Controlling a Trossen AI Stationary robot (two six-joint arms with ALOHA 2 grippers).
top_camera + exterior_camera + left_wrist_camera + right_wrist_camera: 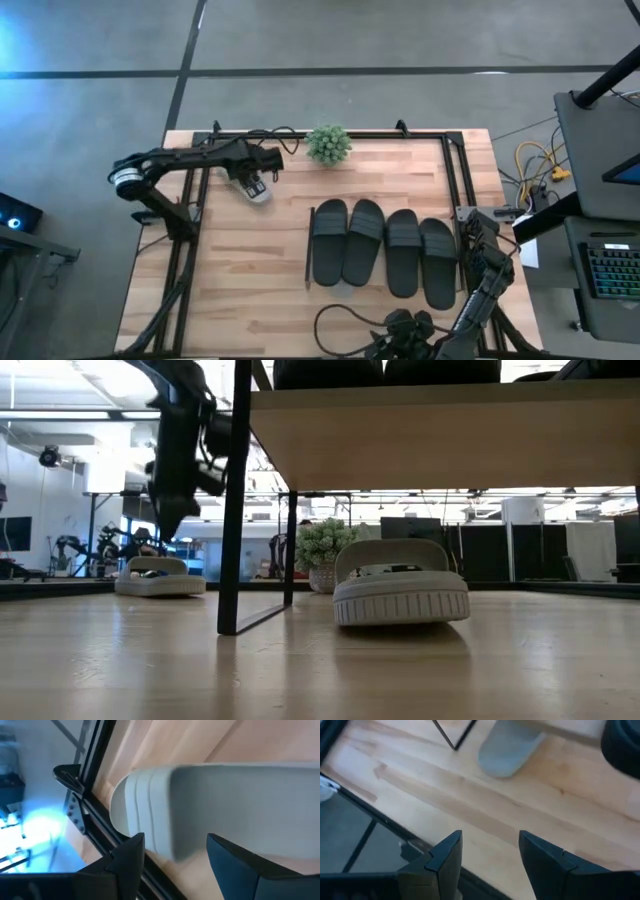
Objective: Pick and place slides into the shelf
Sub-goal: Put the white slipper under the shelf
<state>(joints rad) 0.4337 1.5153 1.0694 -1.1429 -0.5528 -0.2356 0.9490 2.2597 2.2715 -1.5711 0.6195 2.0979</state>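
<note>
1. Left hand [268, 160]: at the far left of the table [250, 290], reaching in over a light grey slide [254, 188] near the far edge. My fingers [125, 857] stand apart above the slide and grip nothing. Black frame rails [190, 250] run just beside it.
2. Step in hand, as I judge it: taking up this grey slide for the shelf [440, 435]. The next move calls for settling lower, closing across the slide, and lifting clear of the rails.
3. Small potted plant [328, 144]: at the far edge, right of the left hand; it stands near the carrying path.
4. Four black slides [385, 250]: lying side by side on the shelf's wood top, mid-table. They fill its width, so I see little open room up there.
5. Second grey slide [401, 585]: on the table below the shelf board, beside its dark leg [233, 510].
6. Right hand [487, 857]: waiting at the near right, beside the shelf, fingers apart and empty, over bare table near the edge.
</note>
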